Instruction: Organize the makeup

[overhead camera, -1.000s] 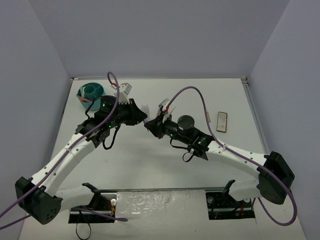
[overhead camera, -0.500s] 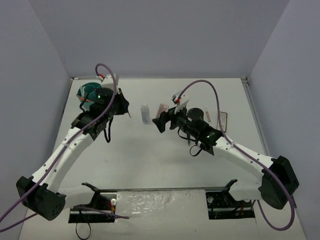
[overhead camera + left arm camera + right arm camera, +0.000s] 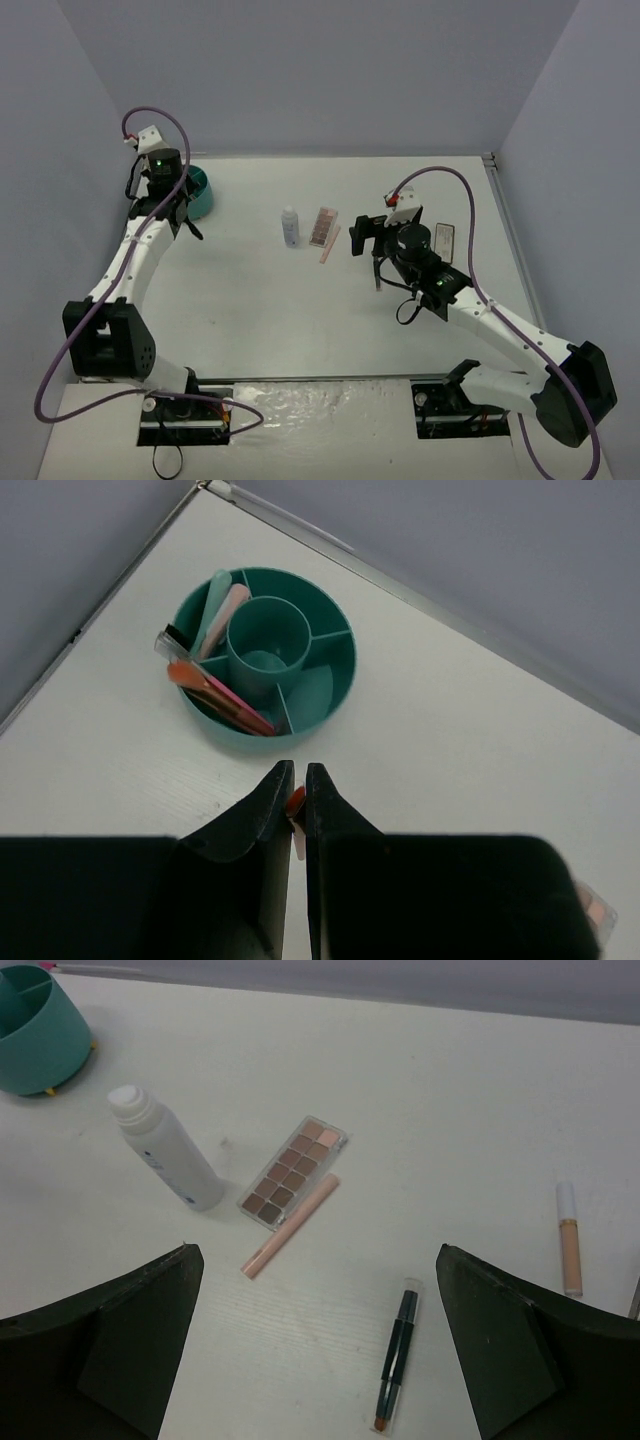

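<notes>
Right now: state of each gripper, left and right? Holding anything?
Left gripper: closed on a thin orange-tipped stick.
Right gripper: open, holding nothing.

A robotics lab test cell — white table (image 3: pixel 300 320), plain grey walls (image 3: pixel 320 70), two cabled arms (image 3: pixel 125 265).

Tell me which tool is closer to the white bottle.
Right. The right tool, open, hovers to the right of the white bottle, past the palette. The left tool, shut on a thin stick, is far left, by the teal tub.
</notes>
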Motion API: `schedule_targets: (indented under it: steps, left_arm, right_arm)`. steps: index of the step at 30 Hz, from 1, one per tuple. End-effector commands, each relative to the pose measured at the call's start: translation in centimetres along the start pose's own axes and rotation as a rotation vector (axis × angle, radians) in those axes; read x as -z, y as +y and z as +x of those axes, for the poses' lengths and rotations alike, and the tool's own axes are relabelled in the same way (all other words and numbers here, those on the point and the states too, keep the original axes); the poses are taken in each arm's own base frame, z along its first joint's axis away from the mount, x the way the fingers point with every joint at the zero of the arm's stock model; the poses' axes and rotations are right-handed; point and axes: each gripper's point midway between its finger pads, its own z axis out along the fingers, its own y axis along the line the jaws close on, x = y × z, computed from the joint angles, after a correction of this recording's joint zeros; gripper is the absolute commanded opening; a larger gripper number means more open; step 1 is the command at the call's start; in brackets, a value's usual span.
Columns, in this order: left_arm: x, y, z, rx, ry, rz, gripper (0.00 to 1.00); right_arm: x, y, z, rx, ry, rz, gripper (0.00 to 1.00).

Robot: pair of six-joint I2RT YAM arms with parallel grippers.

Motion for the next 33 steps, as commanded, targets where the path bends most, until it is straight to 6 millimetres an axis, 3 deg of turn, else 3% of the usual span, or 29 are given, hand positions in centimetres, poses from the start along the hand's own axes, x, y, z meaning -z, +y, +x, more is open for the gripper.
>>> schedule_targets:
  steps: [1, 5, 9, 14, 22, 26, 29, 33]
  left_arm:
    - [-2.9, 0.9, -6.5, 0.144, -0.194, -0.007, 0.00]
    - [-7.0, 3.2, -6.1, 0.237, -0.198, -0.023, 0.00]
    - [-9.2, 3.9, -5.9, 0.308, -0.211, 0.000, 0.00]
    - [-10.6, 3.5, -5.5, 0.344, -0.218, 0.019, 0.00]
    - [-12.5, 4.2, -2.5, 0.372, -0.184, 0.001, 0.04]
    - [-12.4, 4.8, -1.7, 0.357, -0.175, -0.025, 0.19]
    - [-11.9, 5.0, -2.1, 0.342, -0.181, -0.034, 0.36]
    - [-10.7, 5.1, -3.1, 0.312, -0.191, -0.037, 0.49]
  right_arm:
    - [0.1, -1.1, -2.1, -0.040, -0.072, 0.059, 1.00]
    - [0.2, -1.4, -2.2, -0.048, -0.079, 0.063, 1.00]
    - [-0.1, -1.6, -1.8, -0.047, -0.064, 0.065, 1.00]
    - [-0.4, -1.7, -1.4, -0.044, -0.052, 0.063, 1.00]
    - [-0.8, -1.7, -1.0, -0.044, -0.037, 0.056, 1.00]
    - [-0.7, -2.0, -1.0, -0.051, -0.040, 0.063, 1.00]
    - [-0.6, -2.2, -1.1, -0.058, -0.038, 0.073, 1.00]
    - [-0.5, -2.3, -1.0, -0.063, -0.030, 0.077, 1.00]
